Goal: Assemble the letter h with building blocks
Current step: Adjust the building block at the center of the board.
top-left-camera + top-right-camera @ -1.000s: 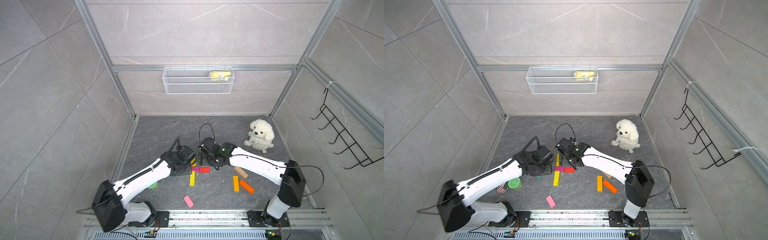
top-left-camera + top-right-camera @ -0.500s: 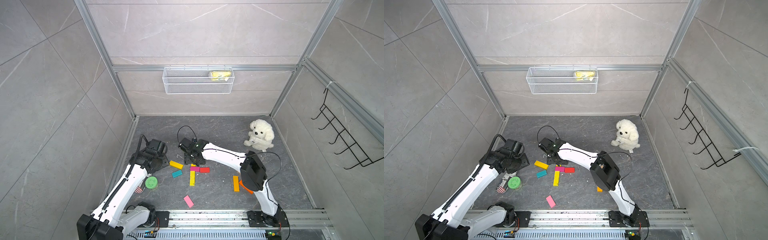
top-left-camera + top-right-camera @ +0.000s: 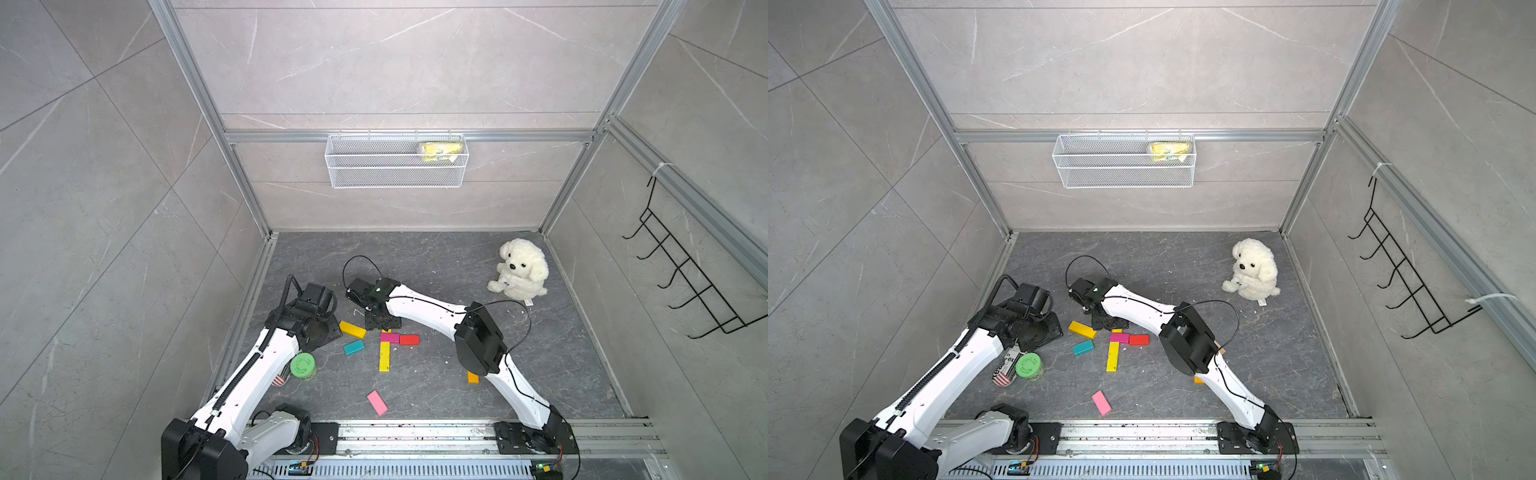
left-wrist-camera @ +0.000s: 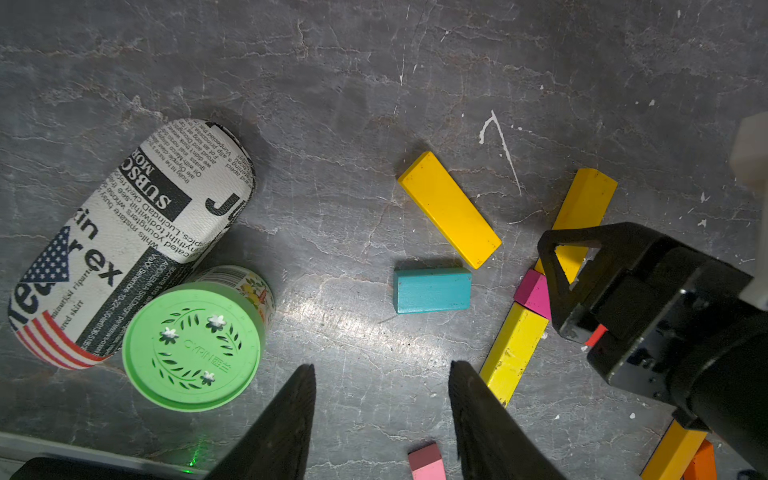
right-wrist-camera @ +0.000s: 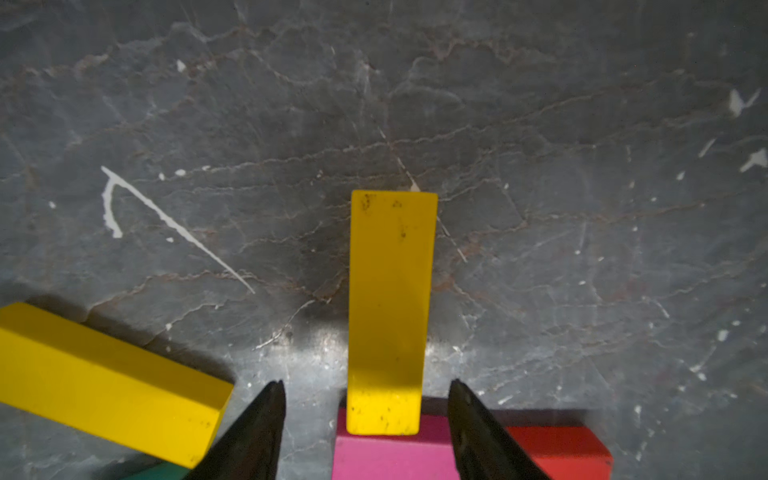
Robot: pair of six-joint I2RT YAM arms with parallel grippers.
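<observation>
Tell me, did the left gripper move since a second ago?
Yes. In a top view the left gripper has pulled away from the magenta block, sideways toward the left wall. The magenta block has stayed where it was.

Grey floor bears scattered building blocks, a green-lidded can, plush dog.

We find bare floor wide open toward the plush dog — by the left wall the green-lidded can and printed case crowd the way.
</observation>
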